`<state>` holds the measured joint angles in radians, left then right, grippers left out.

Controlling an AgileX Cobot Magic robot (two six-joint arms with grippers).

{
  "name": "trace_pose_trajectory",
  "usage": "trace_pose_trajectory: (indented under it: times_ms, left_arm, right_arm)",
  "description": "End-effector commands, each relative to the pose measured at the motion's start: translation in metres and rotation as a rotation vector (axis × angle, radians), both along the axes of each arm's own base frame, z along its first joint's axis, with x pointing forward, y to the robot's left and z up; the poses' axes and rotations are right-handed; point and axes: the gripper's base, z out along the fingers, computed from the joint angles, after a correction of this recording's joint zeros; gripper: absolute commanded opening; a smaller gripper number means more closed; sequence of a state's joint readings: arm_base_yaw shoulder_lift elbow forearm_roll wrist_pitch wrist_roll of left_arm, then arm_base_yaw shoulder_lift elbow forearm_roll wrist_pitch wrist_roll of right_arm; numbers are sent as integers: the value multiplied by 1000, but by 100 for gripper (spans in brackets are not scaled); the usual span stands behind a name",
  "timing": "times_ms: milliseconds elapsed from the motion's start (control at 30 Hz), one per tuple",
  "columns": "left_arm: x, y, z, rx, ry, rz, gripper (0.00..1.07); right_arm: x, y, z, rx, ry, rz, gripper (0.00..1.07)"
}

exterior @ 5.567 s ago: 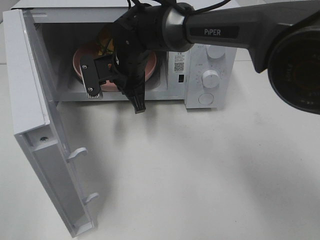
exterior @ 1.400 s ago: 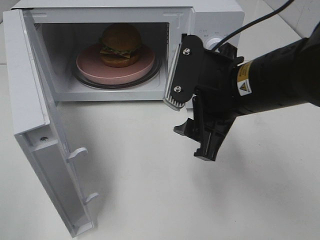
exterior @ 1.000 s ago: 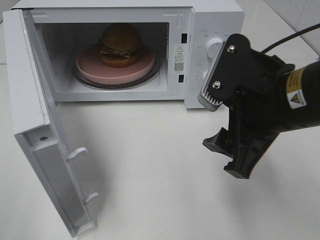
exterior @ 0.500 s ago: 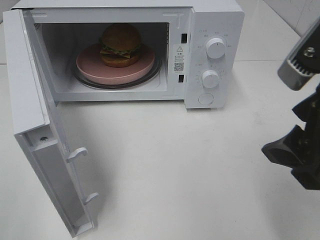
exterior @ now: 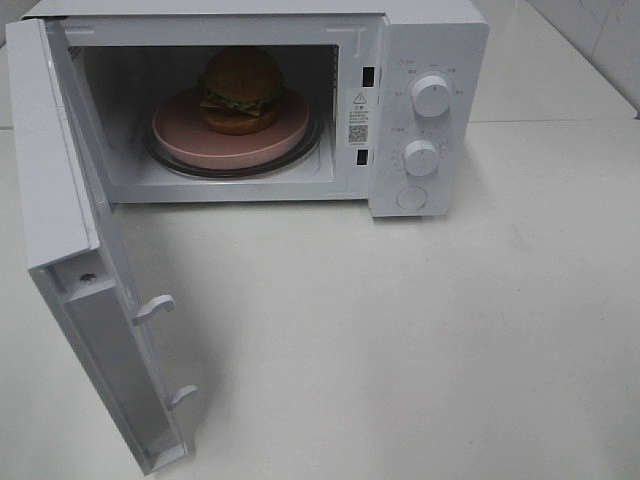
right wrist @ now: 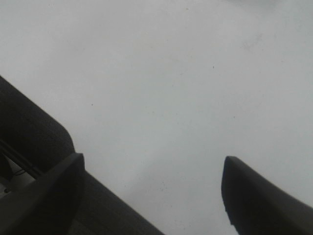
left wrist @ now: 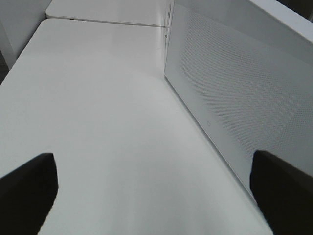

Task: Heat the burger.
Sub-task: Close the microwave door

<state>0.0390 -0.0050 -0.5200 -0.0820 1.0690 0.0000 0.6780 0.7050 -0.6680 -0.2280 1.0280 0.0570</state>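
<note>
Left gripper, seen from the left wrist camera, hangs with its jaws spread wide and nothing between them, one dark fingertip at each edge of the frame. Beneath it lies the white table. Just beside it stands a white door, its dotted window panel turned toward the camera.

Right gripper, seen from the right wrist camera, is likewise parted and holds nothing, its dark fingers poised over the table.

From the high camera, a white microwave sits at the back of the table with its door swung out to the left. Inside the cavity, the burger rests upright on a pink plate, toward the plate's rear, brown bun on top with lettuce and patty showing below. The plate sits on a glass turntable. On the panel right of the cavity are an upper knob, a lower knob and a round button.
</note>
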Motion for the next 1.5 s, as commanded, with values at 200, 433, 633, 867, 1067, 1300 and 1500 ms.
trace_pose_trajectory:
  times_ms: [200,433,633,867,1067,1300,1500]
  left_arm:
    - [-3,0,-1,3,-13,1,100]
    - [-3,0,-1,3,-13,1,100]
    - [-3,0,-1,3,-13,1,100]
    - [-3,0,-1,3,-13,1,100]
    - [-3,0,-1,3,-13,1,100]
    - [-3,0,-1,3,-13,1,100]
    - [-3,0,-1,3,-13,1,100]
  right_arm:
    - [-27,-20,-4,76,1,-51,76]
    - [-39,-37,-14,127,-38,-221,76]
    - [-49,-45,-18,184,-98,-321,76]
    - [-63,-48,-19,309,-235,-427,76]
    - [-74,-51,-18,327,-317,-489,76]
    - [-90,-53,-17,352,-427,-538,76]
    - [-102,-53,-18,377,-504,-531,76]
